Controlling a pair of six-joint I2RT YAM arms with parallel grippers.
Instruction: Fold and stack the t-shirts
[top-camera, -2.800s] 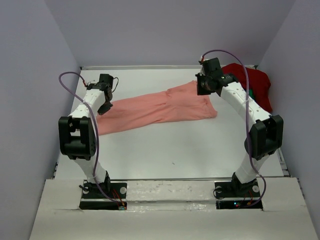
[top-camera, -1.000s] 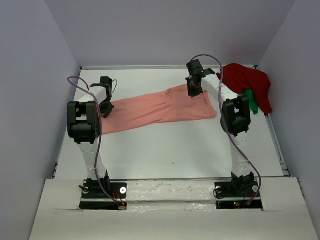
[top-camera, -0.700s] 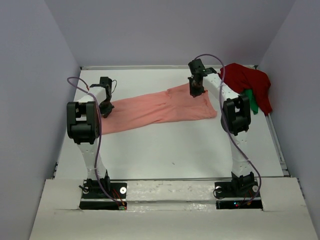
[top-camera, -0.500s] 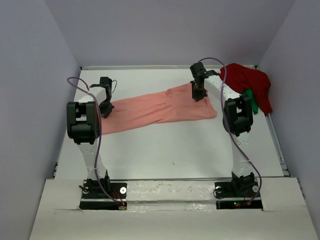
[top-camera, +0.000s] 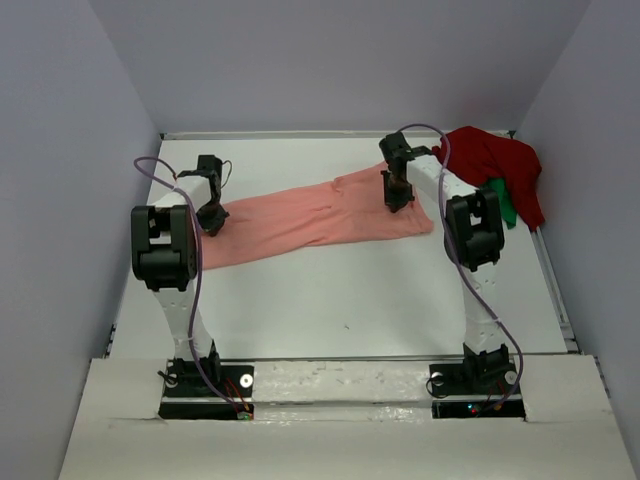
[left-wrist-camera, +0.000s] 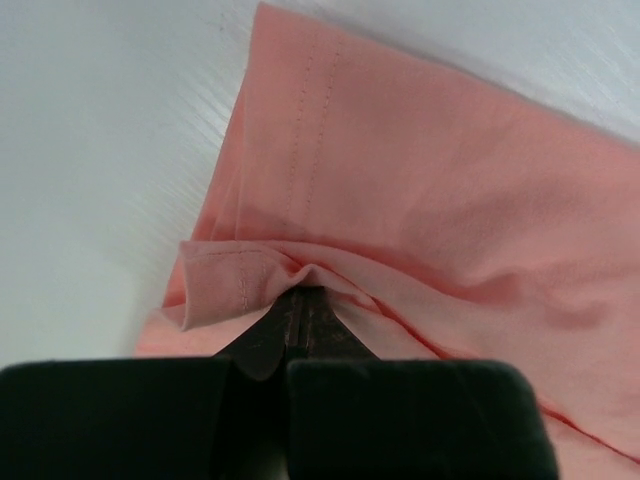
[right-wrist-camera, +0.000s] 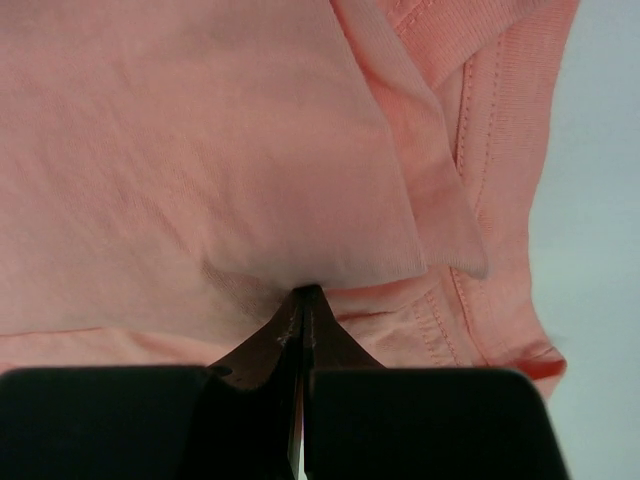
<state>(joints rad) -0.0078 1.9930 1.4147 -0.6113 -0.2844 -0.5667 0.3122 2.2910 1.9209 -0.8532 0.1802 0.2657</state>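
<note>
The salmon-pink t-shirt (top-camera: 310, 220) lies stretched across the table, folded lengthwise. My left gripper (top-camera: 210, 218) is shut on its left end, pressing its empty tips on a fold of the hem (left-wrist-camera: 300, 275). My right gripper (top-camera: 397, 200) is shut on its right end, pressing its empty tips on a layer of cloth near the collar (right-wrist-camera: 300, 270). The dark red t-shirt (top-camera: 495, 165) is heaped at the back right corner, with a bit of the bright green one (top-camera: 508, 208) showing beside it.
The white table (top-camera: 340, 300) is walled on three sides by grey panels. The heap of shirts sits close behind the right arm. Purple cables loop over both arms.
The right gripper has moved down onto the shirt's right end, still shut. The left gripper stays at the shirt's left end.
</note>
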